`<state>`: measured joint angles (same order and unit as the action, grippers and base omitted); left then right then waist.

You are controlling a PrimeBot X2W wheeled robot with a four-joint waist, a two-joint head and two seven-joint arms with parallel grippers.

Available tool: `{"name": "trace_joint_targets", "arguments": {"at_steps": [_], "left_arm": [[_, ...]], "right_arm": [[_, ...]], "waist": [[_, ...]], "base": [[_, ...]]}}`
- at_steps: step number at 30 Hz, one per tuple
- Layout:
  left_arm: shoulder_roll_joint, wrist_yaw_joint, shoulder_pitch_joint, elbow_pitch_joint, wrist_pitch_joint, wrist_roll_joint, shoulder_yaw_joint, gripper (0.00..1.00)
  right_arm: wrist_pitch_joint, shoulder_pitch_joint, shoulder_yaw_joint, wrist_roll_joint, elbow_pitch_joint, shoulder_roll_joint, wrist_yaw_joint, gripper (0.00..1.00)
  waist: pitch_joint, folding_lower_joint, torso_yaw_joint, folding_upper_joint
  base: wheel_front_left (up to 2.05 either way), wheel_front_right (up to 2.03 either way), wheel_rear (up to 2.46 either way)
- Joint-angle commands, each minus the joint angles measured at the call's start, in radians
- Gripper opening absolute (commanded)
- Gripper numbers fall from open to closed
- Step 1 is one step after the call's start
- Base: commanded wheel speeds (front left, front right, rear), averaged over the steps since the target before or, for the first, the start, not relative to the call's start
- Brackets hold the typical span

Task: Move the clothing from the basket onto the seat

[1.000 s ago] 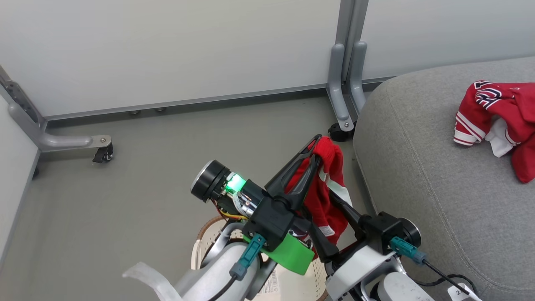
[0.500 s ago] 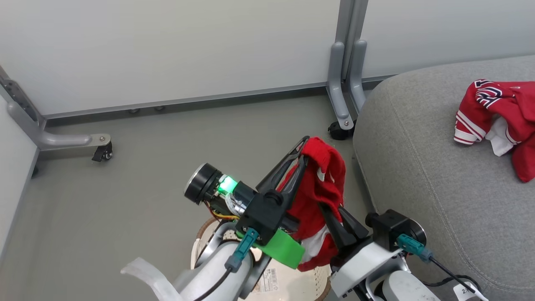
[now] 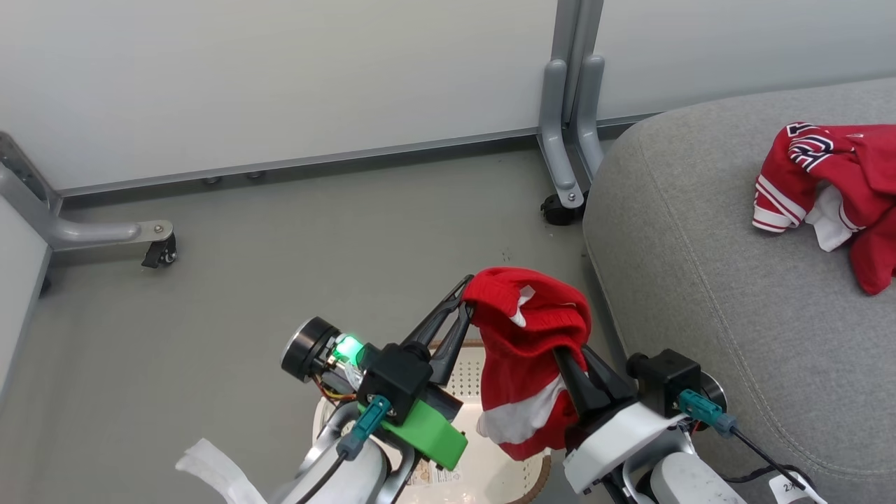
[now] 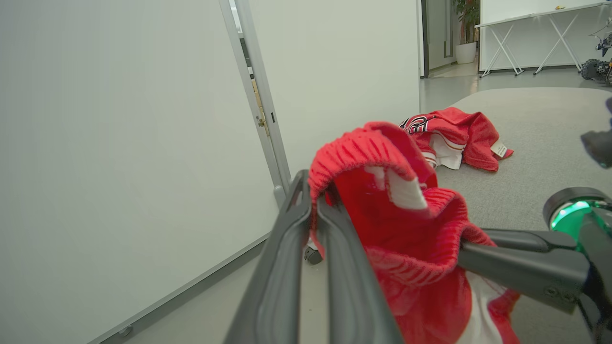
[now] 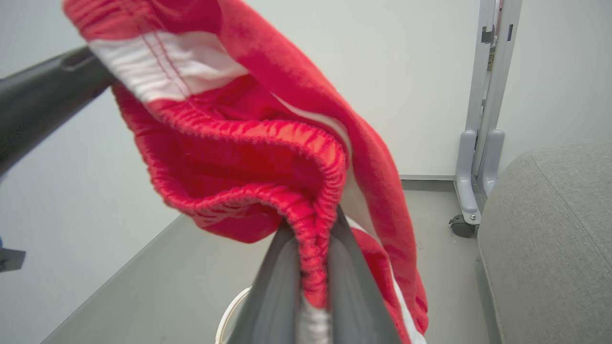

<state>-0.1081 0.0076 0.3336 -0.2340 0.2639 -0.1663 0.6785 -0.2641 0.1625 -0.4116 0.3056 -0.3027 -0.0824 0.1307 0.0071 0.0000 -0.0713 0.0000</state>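
A red garment with white parts [image 3: 528,336] hangs slack between my two grippers above the cream basket [image 3: 490,465]. My left gripper [image 3: 463,297] is shut on its ribbed edge, which the left wrist view shows pinched at the fingertips [image 4: 313,210]. My right gripper [image 3: 568,364] is shut on the waistband at the other side, and the fabric [image 5: 248,143] folds over its fingers [image 5: 287,286]. A second red and white garment [image 3: 833,185] lies crumpled on the grey seat [image 3: 700,280] to the right.
A white partition wall runs along the back, with grey metal legs on casters [image 3: 563,203] close to the seat's corner and another [image 3: 157,248] at the far left. Grey floor [image 3: 315,245] lies between the basket and the wall.
My right gripper has shut on the garment's waistband. My left gripper has moved down, and the garment hangs slack between both grippers. The head camera has shifted a little.
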Motion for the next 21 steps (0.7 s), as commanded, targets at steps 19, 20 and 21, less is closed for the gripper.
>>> {"name": "trace_joint_targets", "arguments": {"at_steps": [19, 20, 21], "left_arm": [[-0.012, -0.049, -0.081, 0.037, 0.001, -0.032, -0.032, 1.0], [-0.012, -0.051, -0.081, 0.036, 0.001, -0.03, -0.033, 1.0], [-0.012, -0.05, -0.082, 0.036, 0.001, -0.028, -0.033, 1.0]], "right_arm": [[-0.001, -0.019, 0.04, 0.03, -0.007, 0.009, 0.0, 0.0], [-0.001, -0.019, 0.042, 0.029, -0.007, 0.009, 0.0, 0.0], [-0.001, -0.019, 0.044, 0.028, -0.006, 0.009, 0.0, 0.0]], "waist": [[0.013, 0.0, -0.004, 0.0], [0.014, 0.0, -0.004, 0.0], [0.014, 0.0, -0.004, 0.0]], "base": [[0.0, 0.0, 0.0], [0.0, 0.0, 0.0], [0.0, 0.0, 0.0]]}}
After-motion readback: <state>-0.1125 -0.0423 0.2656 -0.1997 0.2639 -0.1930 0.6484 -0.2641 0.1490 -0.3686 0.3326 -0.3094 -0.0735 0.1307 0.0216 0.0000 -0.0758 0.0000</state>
